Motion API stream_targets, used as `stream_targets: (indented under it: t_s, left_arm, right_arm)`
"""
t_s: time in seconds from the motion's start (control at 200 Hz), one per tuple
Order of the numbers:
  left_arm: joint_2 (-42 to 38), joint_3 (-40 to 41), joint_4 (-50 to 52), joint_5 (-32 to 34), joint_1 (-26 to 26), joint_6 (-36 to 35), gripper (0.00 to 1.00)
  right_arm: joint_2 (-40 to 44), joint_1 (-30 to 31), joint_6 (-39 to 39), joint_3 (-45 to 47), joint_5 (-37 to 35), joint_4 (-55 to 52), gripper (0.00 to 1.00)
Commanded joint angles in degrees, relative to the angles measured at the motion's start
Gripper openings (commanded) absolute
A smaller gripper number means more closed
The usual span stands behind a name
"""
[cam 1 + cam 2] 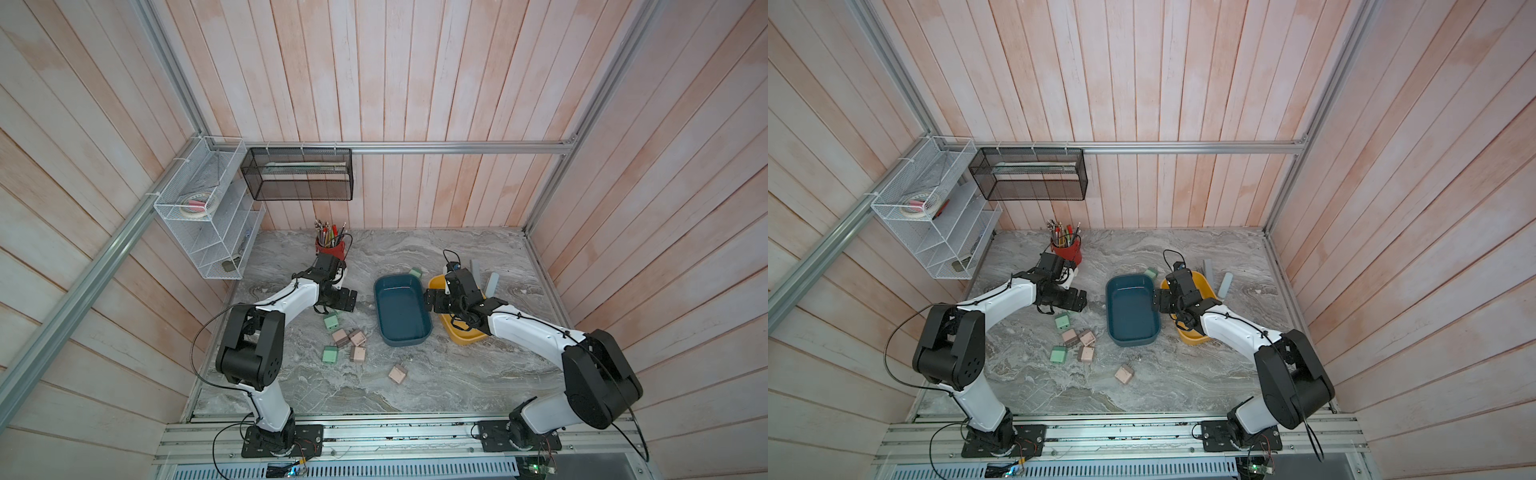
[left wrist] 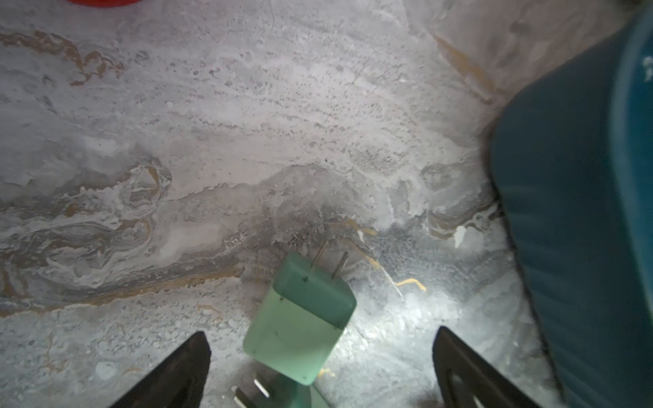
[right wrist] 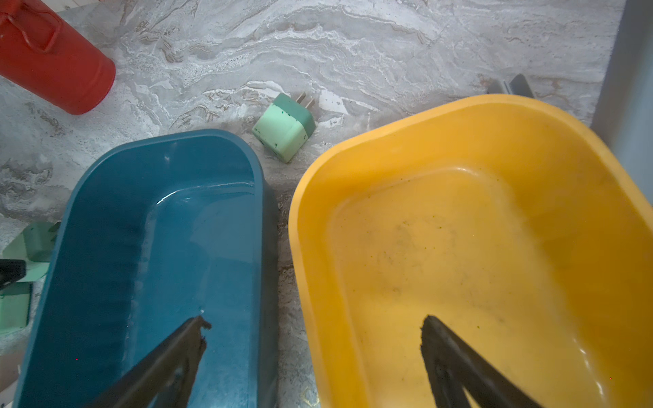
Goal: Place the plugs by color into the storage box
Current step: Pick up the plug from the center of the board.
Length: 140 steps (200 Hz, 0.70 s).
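Top views softly, evenly lit; edges bowed. Left wrist view: marble tabletop point(image 2: 388, 318) washed by glare, blue bin point(image 2: 565, 229) blurred.

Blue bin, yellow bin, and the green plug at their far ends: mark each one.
Blue bin point(image 1: 402, 309), in a top view, on its bare floor.
Yellow bin point(image 3: 459, 265), right wrist view, on its bare floor.
Green plug point(image 3: 281, 134), right wrist view, on its pale upper face.

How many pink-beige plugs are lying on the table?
4. Three cluster left of the blue box: the left plug, the right plug, the front plug. The lone plug lies apart, nearer the arm bases. Another could hide under an arm.
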<state>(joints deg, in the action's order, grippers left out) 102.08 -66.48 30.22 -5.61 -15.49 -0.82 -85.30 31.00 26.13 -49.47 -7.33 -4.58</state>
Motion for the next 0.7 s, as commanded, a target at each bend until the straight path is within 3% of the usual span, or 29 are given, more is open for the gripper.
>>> stream_targets:
  t_s: [0.0,0.27,0.445,0.555,0.695]
  left_arm:
    - [1.6,-0.1,-2.0,2.1,-0.1,-2.2,1.00]
    - [4.3,0.8,-3.5,-0.2,-0.1,1.8,0.99]
    - [4.1,3.8,-4.9,-0.9,0.9,4.7,0.91]
    - [3.4,5.3,-5.6,-2.1,2.1,8.4,0.79]
    - [2.6,6.1,-6.1,-3.0,3.3,12.0,0.73]
  right_arm:
    - [-0.2,0.5,0.6,0.4,0.4,-1.3,0.98]
    - [-0.2,0.5,0.7,1.1,0.5,-1.8,0.98]
    - [-0.3,0.4,0.9,1.7,0.5,-1.6,0.98]
    - [-0.5,0.5,1.1,2.2,0.6,-1.3,0.98]
    - [-1.0,0.4,1.0,2.4,1.0,-1.0,0.98]
